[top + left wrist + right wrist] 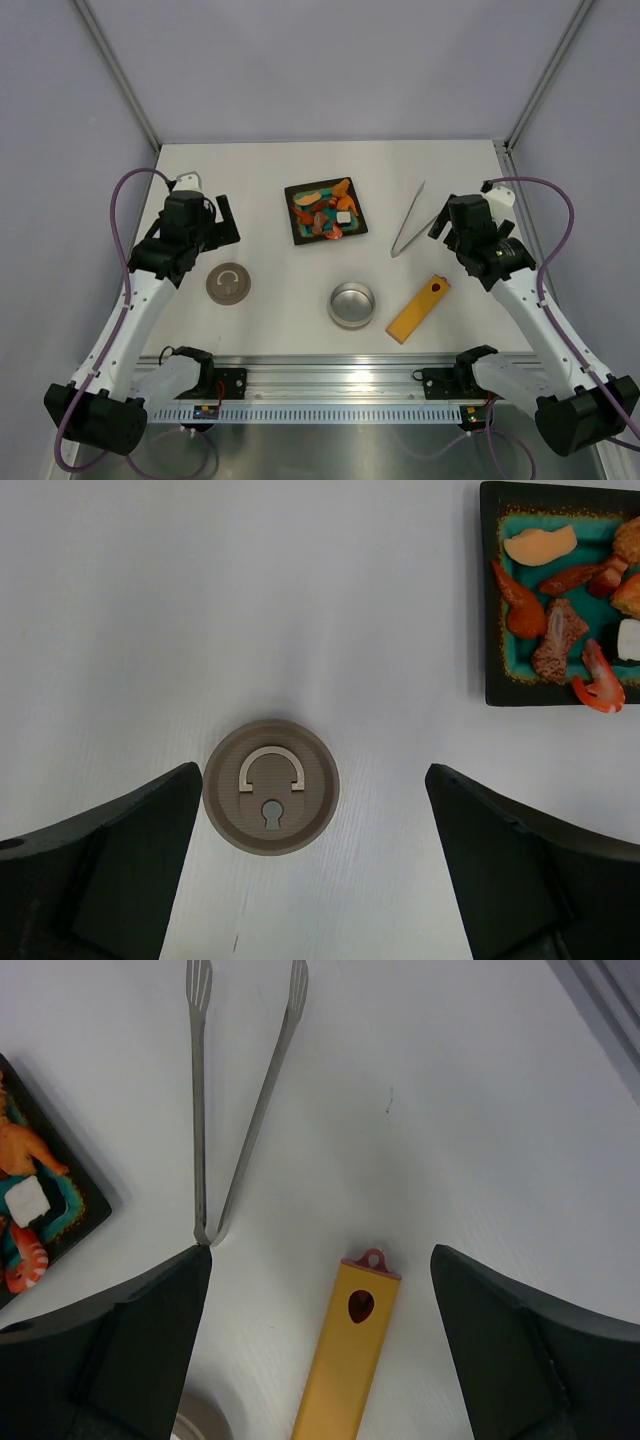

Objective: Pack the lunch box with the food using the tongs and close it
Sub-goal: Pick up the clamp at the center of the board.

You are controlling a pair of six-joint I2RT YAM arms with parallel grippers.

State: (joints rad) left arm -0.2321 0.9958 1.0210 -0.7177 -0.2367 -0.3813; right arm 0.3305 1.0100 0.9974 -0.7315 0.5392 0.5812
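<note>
Nearest the desk's (270, 330) front edge sits the small round shiny silver metal lunch box (352, 304), uncovered, with the long yellow-orange flat bar (418, 309) just right of it, not touching. Its round grey-brown lid (228, 284) lies well to the left, bare desk all around. The left end effector (222, 222) hovers by the lid, released and empty. The right end effector (443, 228), also spread wide and empty, hangs to the right of the joined end of the slim silver metal tongs (408, 233), whose arms splay toward the far edge. Farther back, the square black plate (292, 218) carries the orange, red and brown food pieces (325, 210); open desk lies behind it.
</note>
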